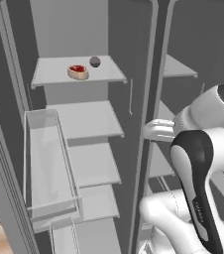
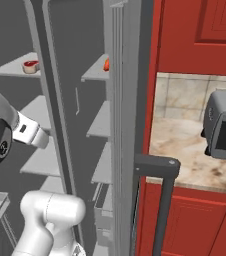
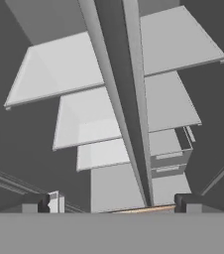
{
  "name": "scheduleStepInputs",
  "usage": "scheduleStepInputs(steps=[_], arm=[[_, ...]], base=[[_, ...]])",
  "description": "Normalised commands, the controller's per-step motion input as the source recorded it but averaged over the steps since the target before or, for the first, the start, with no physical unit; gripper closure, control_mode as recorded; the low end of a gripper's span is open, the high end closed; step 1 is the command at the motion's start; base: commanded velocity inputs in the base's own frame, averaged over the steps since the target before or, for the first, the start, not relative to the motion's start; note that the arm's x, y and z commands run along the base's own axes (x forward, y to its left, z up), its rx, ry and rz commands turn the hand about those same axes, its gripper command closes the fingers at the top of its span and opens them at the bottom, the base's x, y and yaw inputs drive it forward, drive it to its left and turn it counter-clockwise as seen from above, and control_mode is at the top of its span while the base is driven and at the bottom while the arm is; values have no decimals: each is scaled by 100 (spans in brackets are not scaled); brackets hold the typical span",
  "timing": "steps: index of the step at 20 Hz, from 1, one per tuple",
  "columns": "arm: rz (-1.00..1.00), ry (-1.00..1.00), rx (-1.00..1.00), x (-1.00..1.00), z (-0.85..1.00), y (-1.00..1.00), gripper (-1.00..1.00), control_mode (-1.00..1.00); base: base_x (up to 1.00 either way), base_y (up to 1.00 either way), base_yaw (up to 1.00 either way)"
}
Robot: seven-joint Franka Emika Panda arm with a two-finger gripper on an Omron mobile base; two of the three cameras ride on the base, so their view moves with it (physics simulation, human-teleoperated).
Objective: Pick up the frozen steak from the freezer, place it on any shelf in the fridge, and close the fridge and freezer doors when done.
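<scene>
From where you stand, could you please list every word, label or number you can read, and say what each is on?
No text can be read.
The dark cover on the arm bears small pale lettering, too small and blurred to read.
The steak, the shelves, the red cabinets and the grey appliance on the counter show no text.

Looking into kitchen, rendered. Double-door fridge (image 1: 134,114) standing open, pale shelves (image 1: 86,119) showing inside. Red cabinets (image 2: 200,35) hanging above and sitting below stone counter (image 2: 185,150). Grey toaster oven (image 2: 224,125) sitting on counter, tiled backsplash (image 2: 185,95) running behind it.
</scene>
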Motion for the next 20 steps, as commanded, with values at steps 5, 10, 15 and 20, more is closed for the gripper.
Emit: scheduleStepInputs(steps=[5, 10, 15, 20], arm=[[0, 0, 0, 0, 0, 0, -100, 100], [0, 0, 0, 0, 0, 0, -100, 100], [0, 0, 0, 0, 0, 0, -100, 100], [0, 0, 0, 0, 0, 0, -100, 100]], base=[[-6, 30, -3], [-5, 46, -1], [-18, 27, 0], [-64, 0, 0]])
